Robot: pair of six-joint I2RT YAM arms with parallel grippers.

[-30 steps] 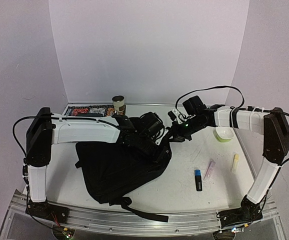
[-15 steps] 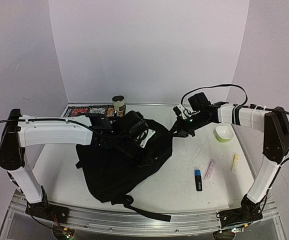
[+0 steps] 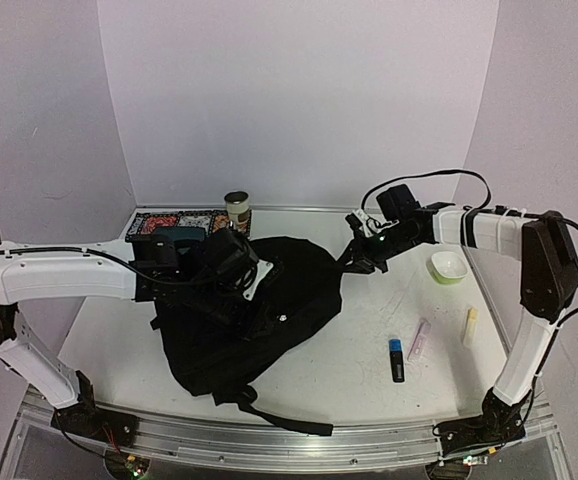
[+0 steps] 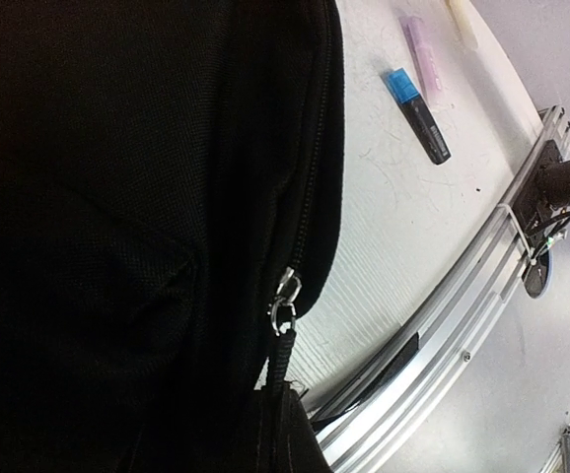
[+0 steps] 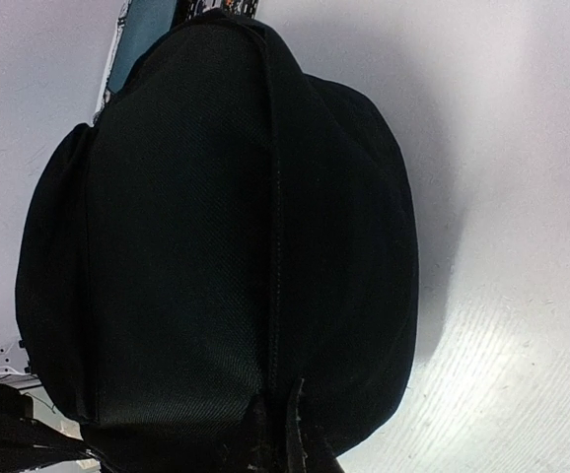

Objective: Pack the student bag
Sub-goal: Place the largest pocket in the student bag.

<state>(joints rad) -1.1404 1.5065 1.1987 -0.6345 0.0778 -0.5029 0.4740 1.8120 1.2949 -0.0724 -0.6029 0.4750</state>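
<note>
Now: student bag stretched between both arms

**Containers.** The student bag [image 3: 259, 315] lies slumped on the bench [image 3: 359, 385], left of centre in the overhead view, with one strap trailing toward the lower edge. Its inside is not visible. In the left wrist view the left end effector [image 4: 277, 439] is closed on the cord hanging from the zipper slider [image 4: 284, 296]. The right end effector [image 3: 355, 262] is clamped on the bag's fabric at its upper right edge. A small bowl [image 3: 449, 266] sits at right; its contents cannot be made out.

**Change.** A second ago the left end effector was near the frame's centre. It has since swung left, drawing the zipper slider along the bag. The right end effector has barely shifted.

**Around.** A blue-capped marker [image 3: 397, 358], a pink tube [image 3: 420, 340] and a pale yellow stick [image 3: 470, 326] lie apart from the bag at lower right, unmoved. A can [image 3: 237, 211] and a patterned flat item [image 3: 174, 221] stand behind the bag. The left arm crosses the bag's upper left part.
</note>
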